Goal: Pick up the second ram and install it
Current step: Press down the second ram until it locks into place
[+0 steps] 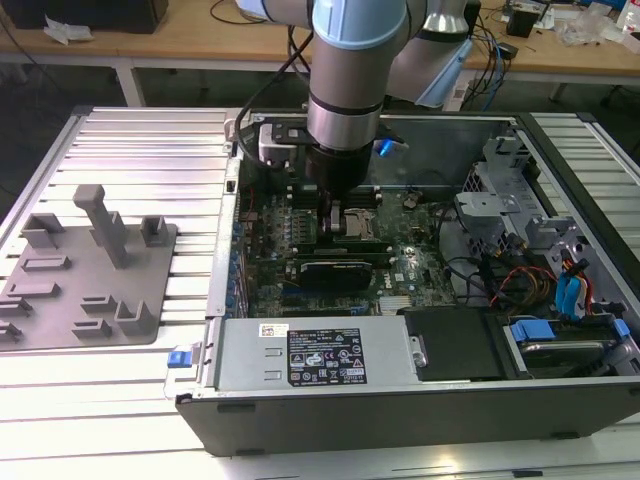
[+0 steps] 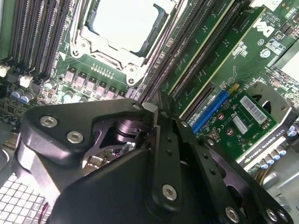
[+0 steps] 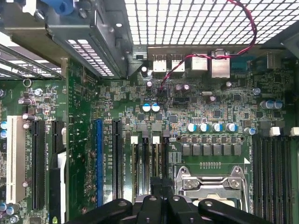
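One arm: upright, reaching straight down into one open computer case.
Claw: low over the memory slots, just beside one processor socket; closed.
Memory stick: hidden under the claw, place cannot be told.

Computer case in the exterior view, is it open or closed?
Open: the computer case has no cover on its upward side, leaving the motherboard exposed.

Strong glare is seen on the ribbed surface in the exterior view, washed white near the front. The case interior is dimmer. The pincer is rendered dark and soft in the second wrist view.
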You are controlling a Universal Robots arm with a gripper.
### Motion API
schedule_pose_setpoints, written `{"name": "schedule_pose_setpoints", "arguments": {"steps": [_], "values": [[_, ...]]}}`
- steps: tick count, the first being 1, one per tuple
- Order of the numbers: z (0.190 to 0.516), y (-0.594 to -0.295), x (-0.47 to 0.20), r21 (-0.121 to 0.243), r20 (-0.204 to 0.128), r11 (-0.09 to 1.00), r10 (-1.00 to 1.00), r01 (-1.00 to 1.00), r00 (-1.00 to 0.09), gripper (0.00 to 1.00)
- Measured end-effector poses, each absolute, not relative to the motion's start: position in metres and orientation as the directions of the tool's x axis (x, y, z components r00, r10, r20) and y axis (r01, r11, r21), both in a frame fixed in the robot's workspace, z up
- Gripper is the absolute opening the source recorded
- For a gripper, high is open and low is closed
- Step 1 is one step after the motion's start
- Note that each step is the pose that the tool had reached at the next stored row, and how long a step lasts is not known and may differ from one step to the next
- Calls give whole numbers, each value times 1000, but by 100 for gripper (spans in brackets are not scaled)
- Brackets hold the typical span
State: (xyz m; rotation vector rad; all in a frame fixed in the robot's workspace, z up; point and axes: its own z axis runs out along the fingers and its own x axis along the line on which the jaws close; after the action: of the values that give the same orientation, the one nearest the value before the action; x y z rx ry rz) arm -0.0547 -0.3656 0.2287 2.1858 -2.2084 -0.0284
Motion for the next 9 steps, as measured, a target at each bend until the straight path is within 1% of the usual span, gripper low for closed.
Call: {"name": "schedule_pose_setpoints", "arguments": {"steps": [5,9], "values": [[251,-366,-55,37,11,10,-1000,-999,-10,8],[251,-366,-36,37,11,11,-1000,-999,-10,8]]}}
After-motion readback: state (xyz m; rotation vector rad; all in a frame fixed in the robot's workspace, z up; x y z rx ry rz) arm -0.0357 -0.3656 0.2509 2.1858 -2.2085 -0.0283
